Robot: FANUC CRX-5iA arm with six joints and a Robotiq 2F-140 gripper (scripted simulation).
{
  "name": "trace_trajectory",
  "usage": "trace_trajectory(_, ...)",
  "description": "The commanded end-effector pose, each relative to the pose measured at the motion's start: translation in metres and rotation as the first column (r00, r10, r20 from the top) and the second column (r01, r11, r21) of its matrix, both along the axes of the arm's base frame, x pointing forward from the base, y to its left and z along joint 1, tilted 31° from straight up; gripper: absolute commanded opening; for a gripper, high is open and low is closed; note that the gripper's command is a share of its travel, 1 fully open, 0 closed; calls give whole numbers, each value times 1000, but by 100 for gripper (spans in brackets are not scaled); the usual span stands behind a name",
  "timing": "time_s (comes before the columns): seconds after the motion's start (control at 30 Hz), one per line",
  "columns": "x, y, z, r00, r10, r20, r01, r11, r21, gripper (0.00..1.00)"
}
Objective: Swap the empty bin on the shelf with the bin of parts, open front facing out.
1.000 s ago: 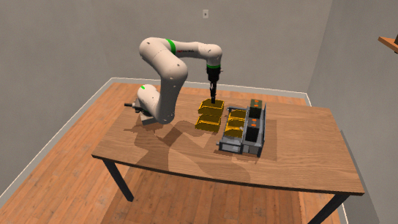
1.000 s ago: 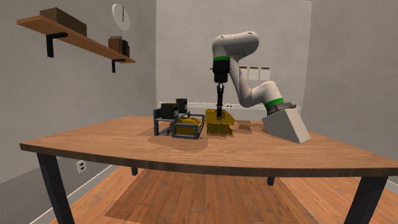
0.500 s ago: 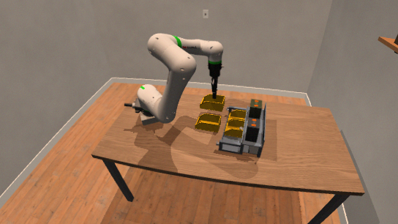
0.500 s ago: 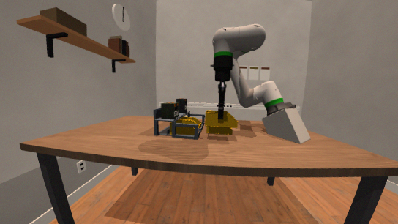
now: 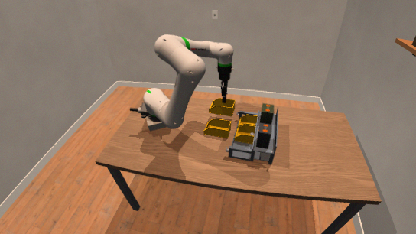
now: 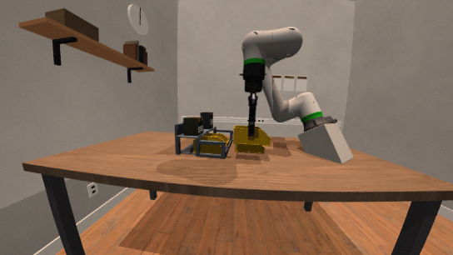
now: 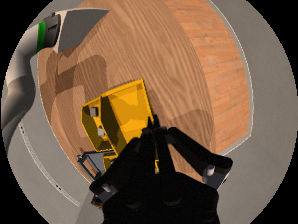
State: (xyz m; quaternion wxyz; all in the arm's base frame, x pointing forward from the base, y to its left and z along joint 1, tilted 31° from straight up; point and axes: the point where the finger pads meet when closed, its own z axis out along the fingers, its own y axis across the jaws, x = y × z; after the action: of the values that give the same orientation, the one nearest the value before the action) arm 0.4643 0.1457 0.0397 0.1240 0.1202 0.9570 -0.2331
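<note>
In the overhead view the tool is pointing straight down from the bent arm, its fingers nearly together, apparently pinching the empty bin by a thin wall. That grip could be letting the bin swivel or slip, and lowering too near could be knocking the parts bin, which is sitting left of the shelf on the tabletop.

The arm is bent high above the table, its forearm reached outward and its wrist turned down. The gripper is pointed downward, with its fingers drawn nearly together in a narrow pinch.
</note>
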Motion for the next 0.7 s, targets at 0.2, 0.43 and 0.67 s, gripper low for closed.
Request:
trace_trajectory(0.2, 1, -1, -2, 1000, 1, 1, -1, 1000, 1, 10)
trace_trajectory(0.43, 2, -4, -8, 1000, 1, 1, -1, 1000, 1, 10)
trace_trajectory(0.67, 6, -13, -24, 1000, 1, 1, -1, 1000, 1, 10)
